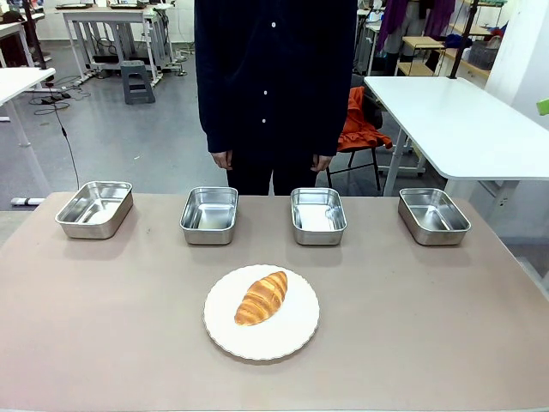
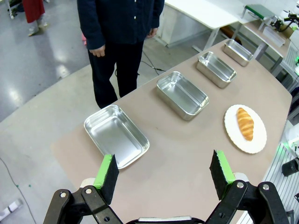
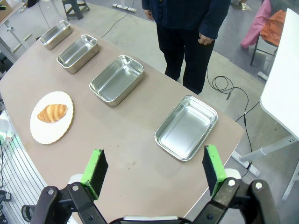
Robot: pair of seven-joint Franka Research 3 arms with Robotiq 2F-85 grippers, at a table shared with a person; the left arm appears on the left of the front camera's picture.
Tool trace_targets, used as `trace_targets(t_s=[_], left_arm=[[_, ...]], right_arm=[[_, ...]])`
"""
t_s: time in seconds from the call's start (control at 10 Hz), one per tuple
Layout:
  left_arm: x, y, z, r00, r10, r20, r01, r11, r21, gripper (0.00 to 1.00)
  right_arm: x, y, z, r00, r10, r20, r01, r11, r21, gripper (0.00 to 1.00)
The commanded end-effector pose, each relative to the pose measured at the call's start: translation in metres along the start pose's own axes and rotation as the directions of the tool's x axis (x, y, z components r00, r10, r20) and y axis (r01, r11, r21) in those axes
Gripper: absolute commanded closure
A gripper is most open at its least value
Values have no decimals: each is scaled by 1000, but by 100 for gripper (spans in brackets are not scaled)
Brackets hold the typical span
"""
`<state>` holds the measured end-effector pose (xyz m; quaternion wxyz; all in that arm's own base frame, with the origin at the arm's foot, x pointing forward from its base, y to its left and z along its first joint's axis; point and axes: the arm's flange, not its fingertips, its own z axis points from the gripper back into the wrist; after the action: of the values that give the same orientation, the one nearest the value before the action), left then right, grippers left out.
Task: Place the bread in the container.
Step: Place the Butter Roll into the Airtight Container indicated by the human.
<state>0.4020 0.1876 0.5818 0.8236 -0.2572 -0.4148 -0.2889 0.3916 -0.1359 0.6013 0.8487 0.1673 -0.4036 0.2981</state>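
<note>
The golden-brown bread [image 1: 262, 297] lies on a round white scalloped plate [image 1: 293, 331] at the near middle of the table; it also appears as the bread [image 2: 245, 123] and bread [image 3: 52, 113] in the wrist views. Four shiny steel trays stand in a row at the far side, and nothing marks one as the container: tray [image 1: 95, 208], tray [image 1: 210, 214], tray [image 1: 317, 215], tray [image 1: 433, 215]. My left gripper [image 2: 163, 173] hangs open high above the left end. My right gripper [image 3: 155, 169] hangs open high above the right end. Neither holds anything.
A person in a dark buttoned top [image 1: 273, 77] stands at the far edge behind the two middle trays, hands [image 1: 223, 159] down at the sides. White tables and an orange-draped chair [image 1: 360, 124] stand beyond the table.
</note>
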Motion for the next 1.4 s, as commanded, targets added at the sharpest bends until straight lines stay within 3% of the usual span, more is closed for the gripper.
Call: trace_targets(t_s=[0.0, 1.3], left_arm=[[0, -1, 3, 1000, -8, 8, 8, 1000, -7, 0], [0, -1, 3, 1000, -8, 8, 8, 1000, -7, 0]], right_arm=[[0, 0, 0, 1000, 2, 20, -2, 1000, 13, 0], [0, 0, 0, 1000, 2, 20, -2, 1000, 13, 0]])
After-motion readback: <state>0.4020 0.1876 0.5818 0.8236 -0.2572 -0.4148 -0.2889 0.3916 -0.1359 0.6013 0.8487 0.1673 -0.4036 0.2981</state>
